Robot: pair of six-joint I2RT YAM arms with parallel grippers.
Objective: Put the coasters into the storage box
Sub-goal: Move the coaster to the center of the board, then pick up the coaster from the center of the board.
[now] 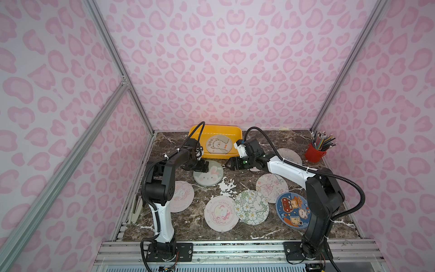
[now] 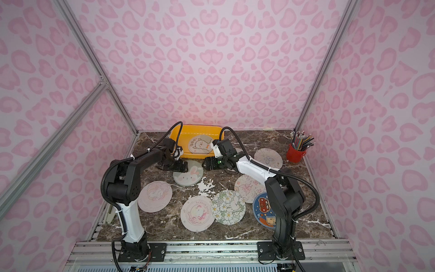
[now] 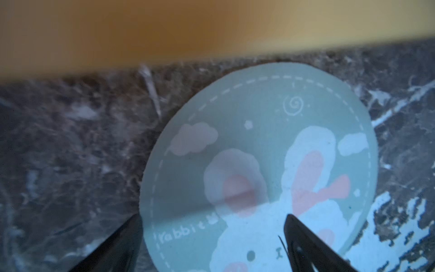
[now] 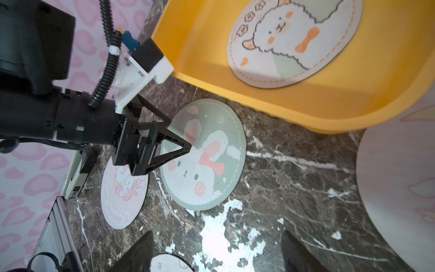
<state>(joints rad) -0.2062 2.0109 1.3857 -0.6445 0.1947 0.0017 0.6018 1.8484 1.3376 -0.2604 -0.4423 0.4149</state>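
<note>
Thin round rabbit coaster (image 1: 209, 176) flat on marbled counter (image 1: 193, 226); left end effector (image 1: 206, 167) low over its rim, spread (right end effector (image 1: 228, 164) spread too).

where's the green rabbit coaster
In both top views the pale green round rabbit coaster lies mid-table, in front of the yellow plastic storage box, with the open jaws of the left gripper over its edge.

Lab booth: aluminium frame (image 1: 113, 51), printed walls (image 1: 235, 70)
</note>
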